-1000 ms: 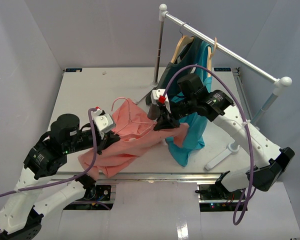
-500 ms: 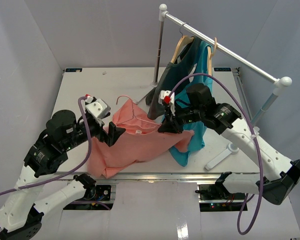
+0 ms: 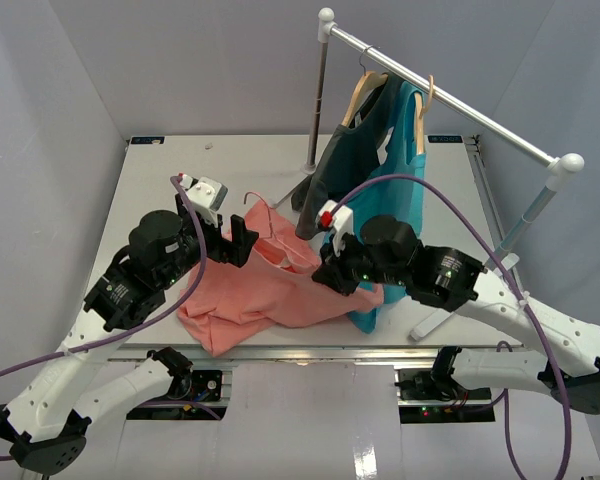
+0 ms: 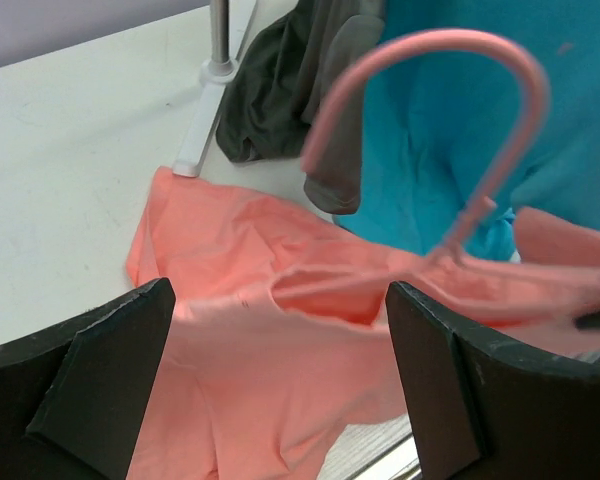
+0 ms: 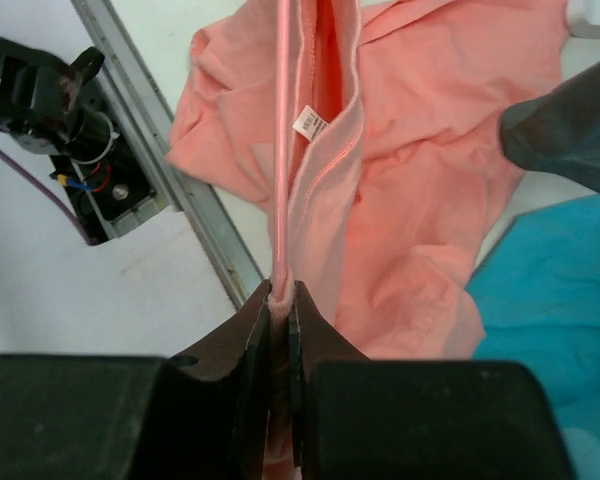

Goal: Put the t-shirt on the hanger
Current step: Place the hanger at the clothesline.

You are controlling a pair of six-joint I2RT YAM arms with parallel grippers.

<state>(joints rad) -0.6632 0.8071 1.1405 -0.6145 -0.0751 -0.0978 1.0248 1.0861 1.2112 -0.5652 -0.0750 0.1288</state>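
Observation:
The salmon t-shirt [image 3: 265, 300] lies crumpled near the table's front edge, and also fills the lower half of the left wrist view [image 4: 280, 350] and the upper middle of the right wrist view [image 5: 400, 150]. The pale-pink hanger [image 3: 261, 206] has its hook [image 4: 435, 45] rising above the collar; its rod [image 5: 281, 150] runs inside the collar. My right gripper [image 3: 330, 275] [image 5: 281, 298] is shut on the rod together with a fold of shirt cloth. My left gripper [image 3: 237, 240] [image 4: 278, 295] hovers over the shirt's left part, open, with nothing between its fingers.
A clothes rail [image 3: 450, 100] at the back right carries a teal shirt [image 3: 390, 190] and a dark grey shirt [image 3: 335, 170] on wooden hangers [image 3: 365, 88]. Both hang down close behind the salmon shirt. The rail's white foot [image 3: 442, 317] lies partly under my right arm.

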